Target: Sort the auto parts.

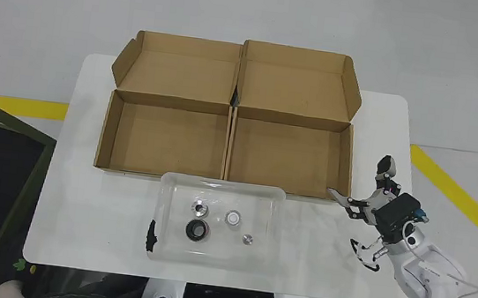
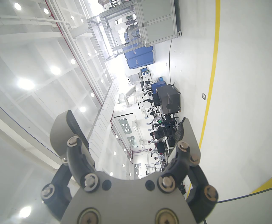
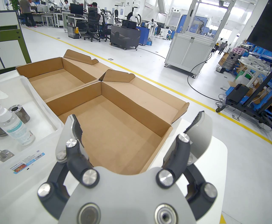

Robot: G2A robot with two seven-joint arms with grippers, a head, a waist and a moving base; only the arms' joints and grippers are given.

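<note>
R end effector (image 3: 137,117) agape over white table (image 1: 72,210); L end effector (image 2: 126,116) agape; yellow-lined floor (image 3: 148,70)

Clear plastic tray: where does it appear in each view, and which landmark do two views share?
Top view: clear plastic tray, middle of the table's front edge.
Left wrist view: camera faces the hall, away from the table.
Right wrist view: tray beside the right cardboard box.
Shared landmark: that right cardboard box.
</note>
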